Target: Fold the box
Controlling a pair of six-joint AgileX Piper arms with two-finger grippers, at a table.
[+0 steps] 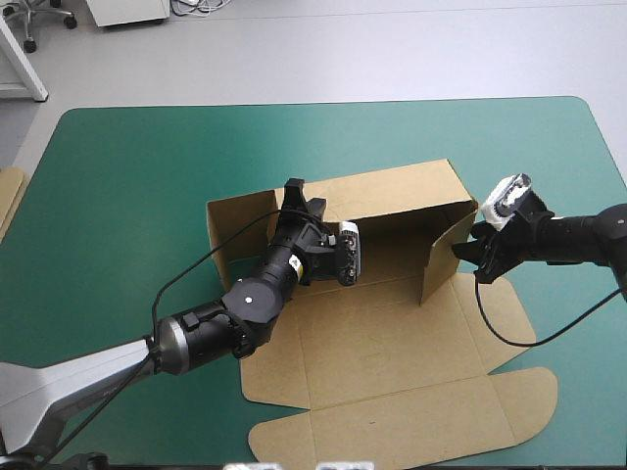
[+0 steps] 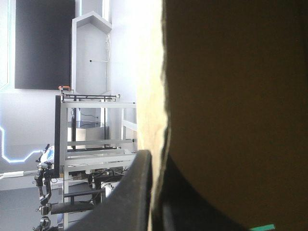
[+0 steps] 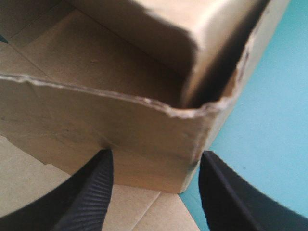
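Note:
The brown box (image 1: pixel 382 343) lies near the middle of the table with its lid flat toward the front edge. Its back wall (image 1: pixel 392 191) and right side wall (image 1: pixel 446 250) stand raised and meet at a corner. My left gripper (image 1: pixel 302 201) is at the back wall's left end, next to a raised side flap (image 1: pixel 235 220). In the left wrist view this gripper (image 2: pixel 156 159) is shut on the box, a board edge (image 2: pixel 159 96) rising between its fingers. My right gripper (image 1: pixel 468 257) is just outside the right side wall. It is open (image 3: pixel 156 156), with the wall's corner (image 3: pixel 192 115) ahead between the fingers.
The teal-green cover (image 1: pixel 127 196) lies bare to the left of and behind the box. An edge of more brown board (image 1: pixel 10 196) shows at the table's left edge. The flat lid (image 1: pixel 392 421) reaches almost to the front edge.

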